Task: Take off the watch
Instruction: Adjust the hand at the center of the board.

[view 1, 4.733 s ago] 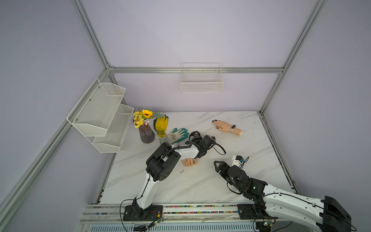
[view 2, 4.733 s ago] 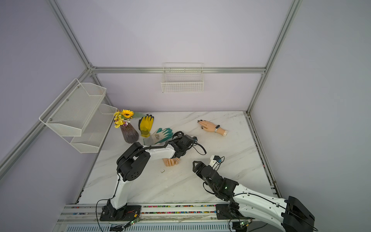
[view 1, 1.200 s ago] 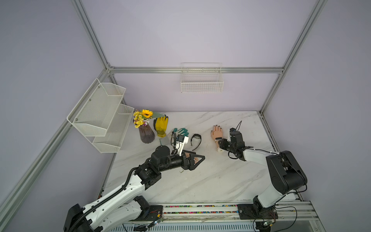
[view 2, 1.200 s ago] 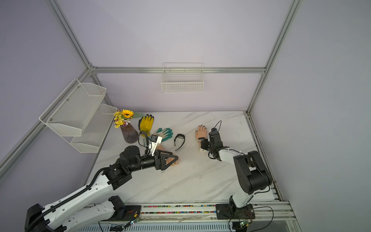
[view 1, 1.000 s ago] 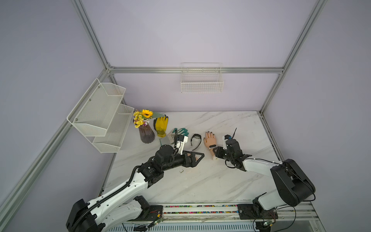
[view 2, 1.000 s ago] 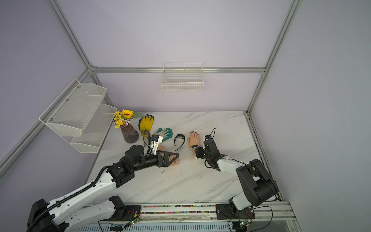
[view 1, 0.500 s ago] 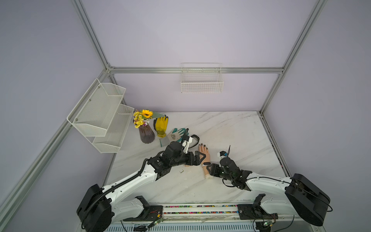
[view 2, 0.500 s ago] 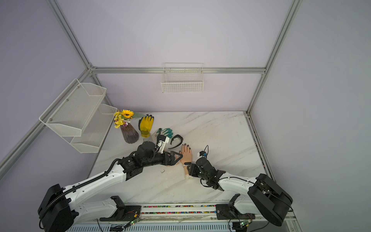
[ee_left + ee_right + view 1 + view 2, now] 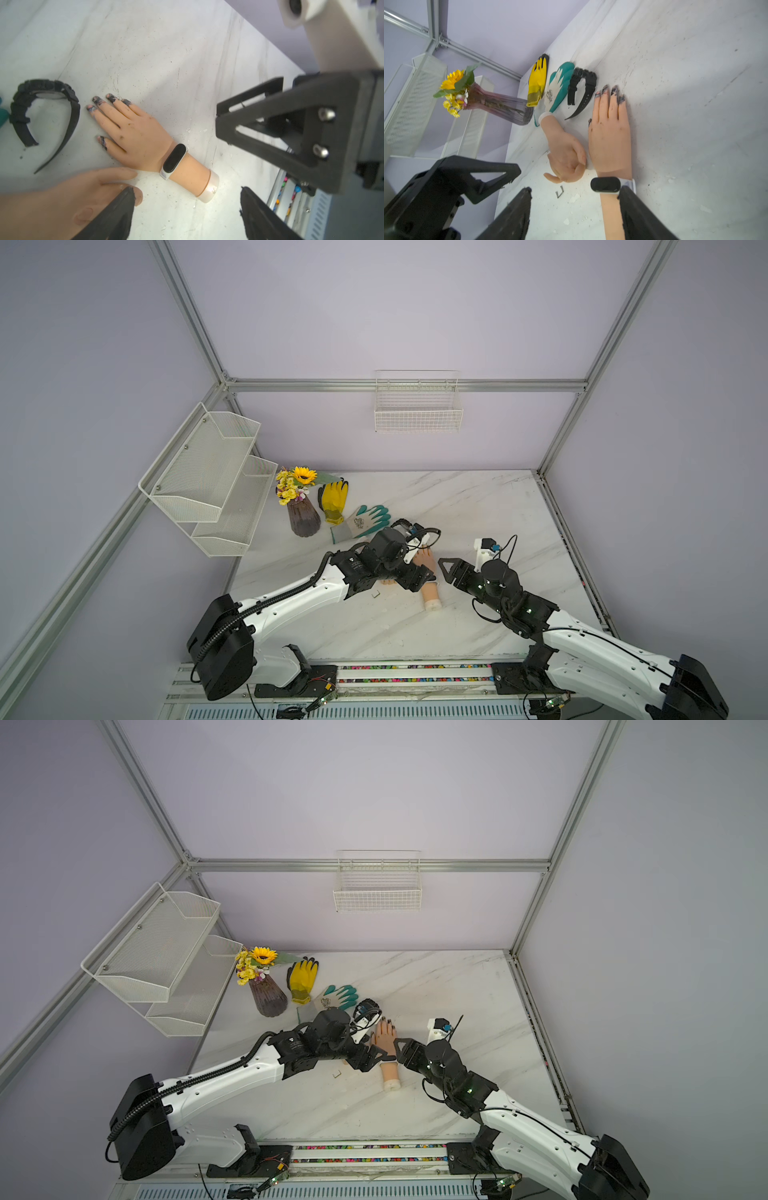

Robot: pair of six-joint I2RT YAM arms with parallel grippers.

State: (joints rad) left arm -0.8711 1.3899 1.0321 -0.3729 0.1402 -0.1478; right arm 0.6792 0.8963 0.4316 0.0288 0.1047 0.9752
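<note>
The watch (image 9: pixel 174 160), a black oblong face on a white band, sits on the wrist of a mannequin hand (image 9: pixel 133 135) with dark painted nails, lying flat at the table's middle (image 9: pixel 424 560) (image 9: pixel 384 1038). My left gripper (image 9: pixel 186 189) hangs open well above the mannequin hand, with nothing between its fingers. From the other side my right gripper (image 9: pixel 575 189) stands open at the wrist, one finger (image 9: pixel 633 207) lying over the forearm right beside the watch (image 9: pixel 606 184). In both top views the two grippers (image 9: pixel 419 578) (image 9: pixel 446 568) meet at the wrist.
A loose black watch (image 9: pixel 41 112) lies by the hand's fingertips. A second mannequin hand (image 9: pixel 564 153) lies beside the first. Further back are a green glove (image 9: pixel 365 520), a yellow glove (image 9: pixel 332 499) and a flower vase (image 9: pixel 303 516). Wire shelves (image 9: pixel 208 477) hang on the left wall.
My right arm has dragged the mannequin hand from the back right to the table's middle and its jaws have narrowed a little. The left gripper has swung over to the wrist and opened wide.
</note>
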